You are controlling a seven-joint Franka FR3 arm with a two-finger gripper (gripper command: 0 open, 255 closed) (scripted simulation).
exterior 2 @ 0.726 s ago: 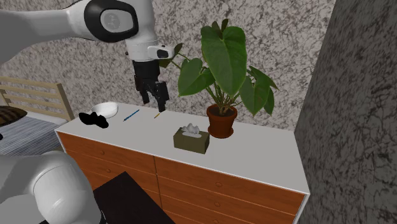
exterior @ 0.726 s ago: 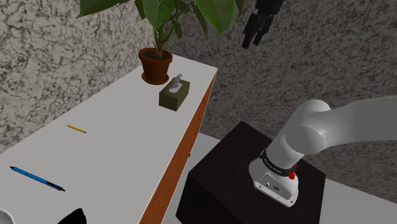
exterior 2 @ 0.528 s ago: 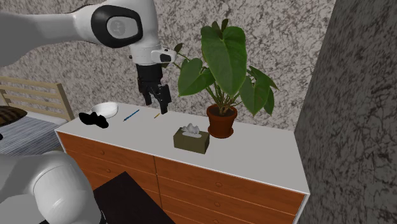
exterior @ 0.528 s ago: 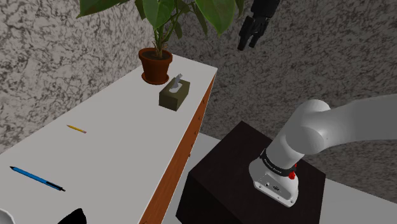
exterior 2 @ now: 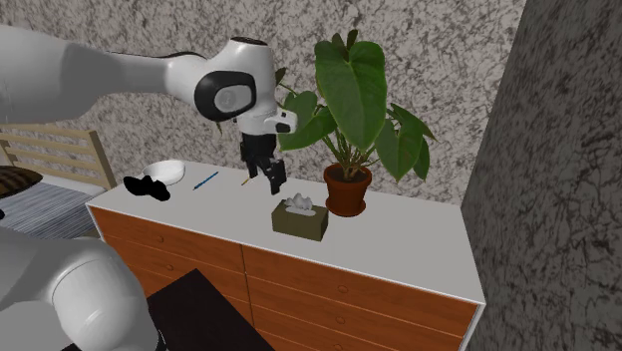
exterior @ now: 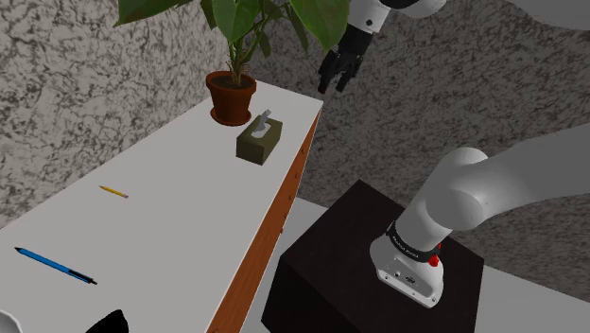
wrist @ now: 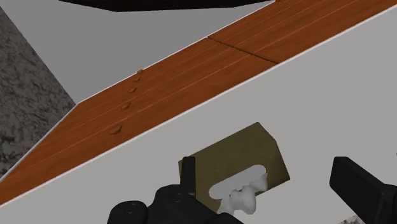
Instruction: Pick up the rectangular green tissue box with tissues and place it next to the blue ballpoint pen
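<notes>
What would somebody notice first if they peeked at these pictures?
Probably the big white robot arm stretching across the second exterior view, its black gripper hanging open in the air near the olive-green tissue box on the white-topped dresser. Next, the leafy green plant in its brown pot, right beside the box.

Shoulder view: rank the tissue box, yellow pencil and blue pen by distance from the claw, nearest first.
1. Tissue box, on the dresser top, down and left of the open claw.
2. Yellow pencil, mid-dresser, further toward the view's left.
3. Blue pen, near the view's lower-left corner.
</notes>
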